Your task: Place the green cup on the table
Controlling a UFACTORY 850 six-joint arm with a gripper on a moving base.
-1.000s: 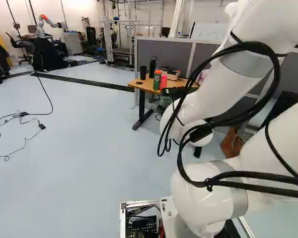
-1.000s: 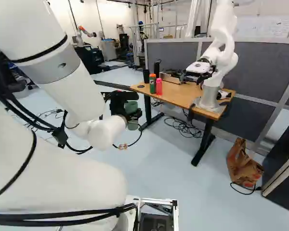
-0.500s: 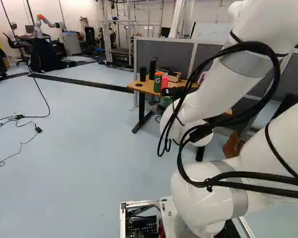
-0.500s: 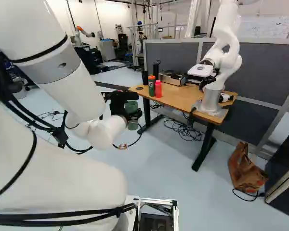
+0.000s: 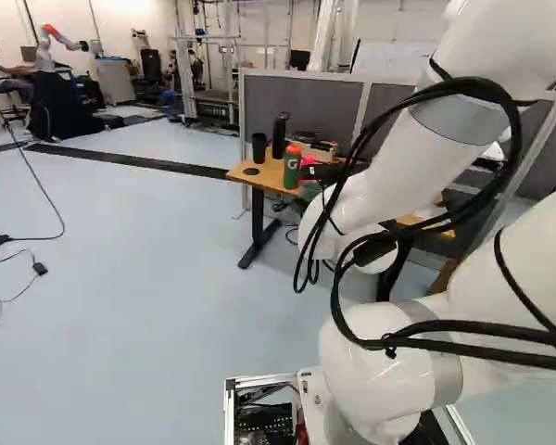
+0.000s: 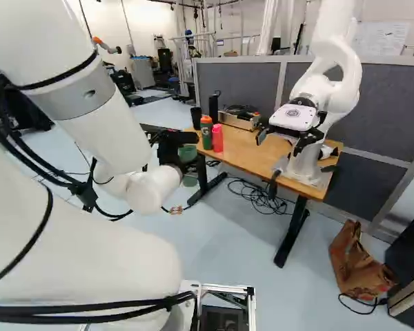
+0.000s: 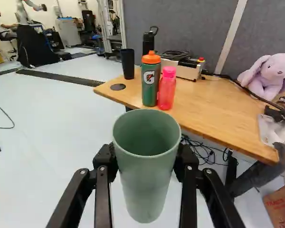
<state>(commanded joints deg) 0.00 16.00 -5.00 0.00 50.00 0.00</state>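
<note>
The base had been brought nearer the bench (image 7: pixel 223 107), and for this approach step the green cup (image 7: pixel 147 190) was clamped between the end effector's (image 7: pixel 147 154) cup-wide fingers, short of the one-o'clock edge, apparently needing to be carried over and lowered.

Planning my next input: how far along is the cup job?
The pickup looks done: the gripper has the green cup between its two fingers. The carry seems under way, with the cup above the floor, short of the table. Left: bringing it over the tabletop, lowering it and letting go.
</note>
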